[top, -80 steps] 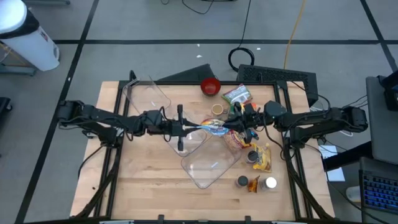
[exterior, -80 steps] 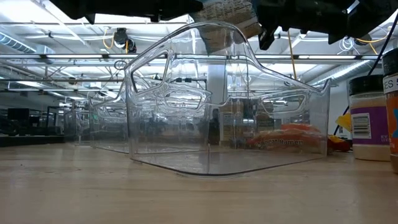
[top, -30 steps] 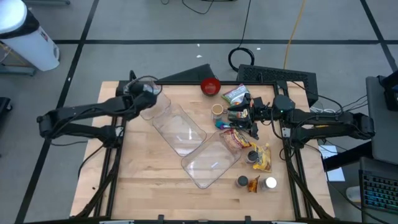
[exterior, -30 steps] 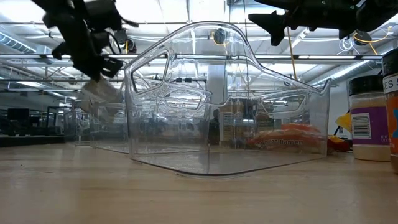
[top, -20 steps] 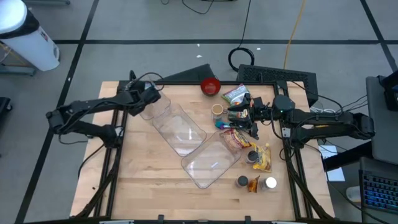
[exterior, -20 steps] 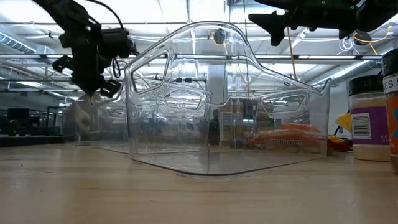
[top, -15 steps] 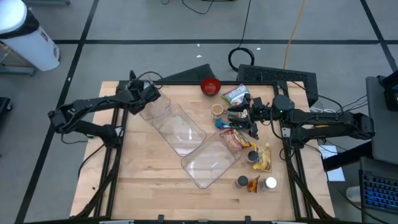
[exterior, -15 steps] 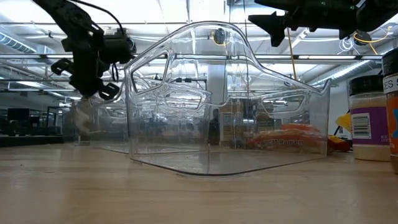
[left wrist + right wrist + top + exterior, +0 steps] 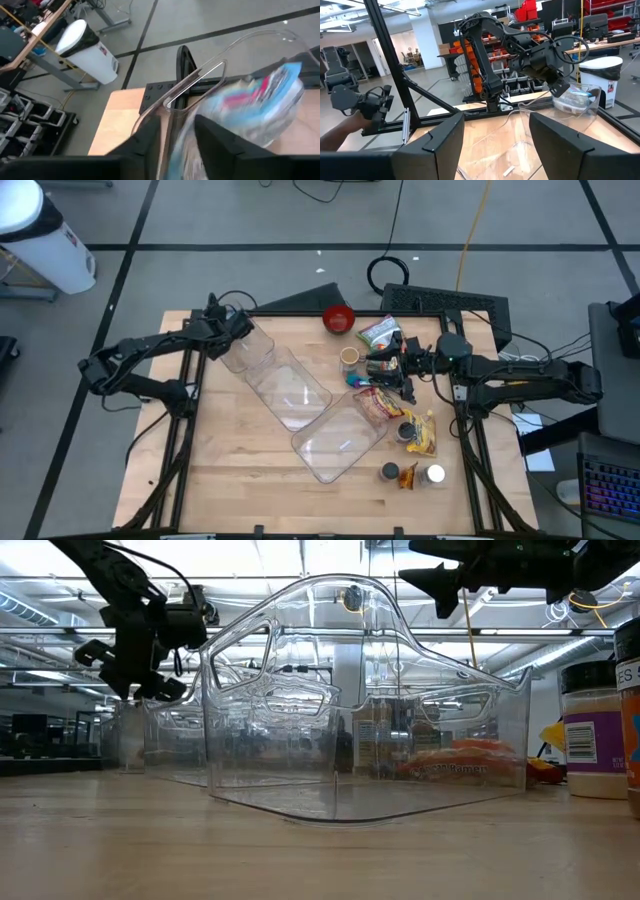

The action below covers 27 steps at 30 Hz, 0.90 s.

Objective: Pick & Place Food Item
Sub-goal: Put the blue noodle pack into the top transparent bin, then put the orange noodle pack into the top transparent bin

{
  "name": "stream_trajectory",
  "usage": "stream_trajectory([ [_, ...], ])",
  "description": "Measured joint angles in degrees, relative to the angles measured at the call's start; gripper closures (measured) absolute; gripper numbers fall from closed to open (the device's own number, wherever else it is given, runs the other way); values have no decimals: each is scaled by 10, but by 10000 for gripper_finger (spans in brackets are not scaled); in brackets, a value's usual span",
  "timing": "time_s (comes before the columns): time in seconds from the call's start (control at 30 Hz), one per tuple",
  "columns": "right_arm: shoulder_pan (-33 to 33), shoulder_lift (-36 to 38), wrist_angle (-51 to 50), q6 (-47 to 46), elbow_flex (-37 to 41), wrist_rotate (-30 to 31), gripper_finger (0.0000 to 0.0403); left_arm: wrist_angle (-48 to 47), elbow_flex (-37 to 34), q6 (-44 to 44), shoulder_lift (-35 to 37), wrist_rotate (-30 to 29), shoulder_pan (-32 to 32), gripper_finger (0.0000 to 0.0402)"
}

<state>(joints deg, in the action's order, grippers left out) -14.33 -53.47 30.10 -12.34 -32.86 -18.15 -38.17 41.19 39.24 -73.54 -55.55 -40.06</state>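
Note:
The food item, a blue-and-white packet (image 9: pixel 260 105), is blurred just past my left gripper's fingers, inside the far-left clear plastic bin (image 9: pixel 285 385). The right wrist view shows the packet (image 9: pixel 574 99) behind the bin's wall, below the fingertips. My left gripper (image 9: pixel 243 328) hovers over that bin, open, its fingers (image 9: pixel 125 675) spread and holding nothing. My right gripper (image 9: pixel 383 369) is open in the air over the foods at the table's right.
Two more clear bins lie nearer the front. On the right are a red bowl (image 9: pixel 339 318), a green packet (image 9: pixel 382 332), a small cup (image 9: pixel 349 357), snack bags (image 9: pixel 378 402), a yellow bag (image 9: pixel 422 435) and three jars (image 9: pixel 390 472).
My left gripper has come down over the far-left bin and opened. The packet that hung from it has left the fingers and dropped into the bin. My right gripper has opened and moved a little.

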Motion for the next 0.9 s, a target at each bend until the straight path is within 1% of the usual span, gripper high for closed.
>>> stream_trajectory([
  [0.17, 0, 0, -4, 0, 0, 0, 184, -12, 0, -34, 2, -1, -11, 196],
  [0.3, 0, 0, -4, 0, 0, 0, 185, -25, 0, -21, 2, -2, -21, 175],
  [0.53, 0, 0, -4, 0, 0, 0, 186, -46, 0, 0, 2, -18, -38, 174],
  [0.63, 0, 0, -4, 0, 0, 0, 187, -46, 0, 14, 5, -20, -34, 184],
  [0.73, 0, 0, -4, 0, 0, 0, 189, -38, 0, 2, 19, -20, -19, 196],
  [0.83, 0, 0, -4, 0, 0, 0, 190, -23, 0, -31, 42, -3, 11, 208],
  [0.9, 0, 0, -4, 4, 0, 0, 188, -1, 0, -62, 63, 32, 39, 213],
])
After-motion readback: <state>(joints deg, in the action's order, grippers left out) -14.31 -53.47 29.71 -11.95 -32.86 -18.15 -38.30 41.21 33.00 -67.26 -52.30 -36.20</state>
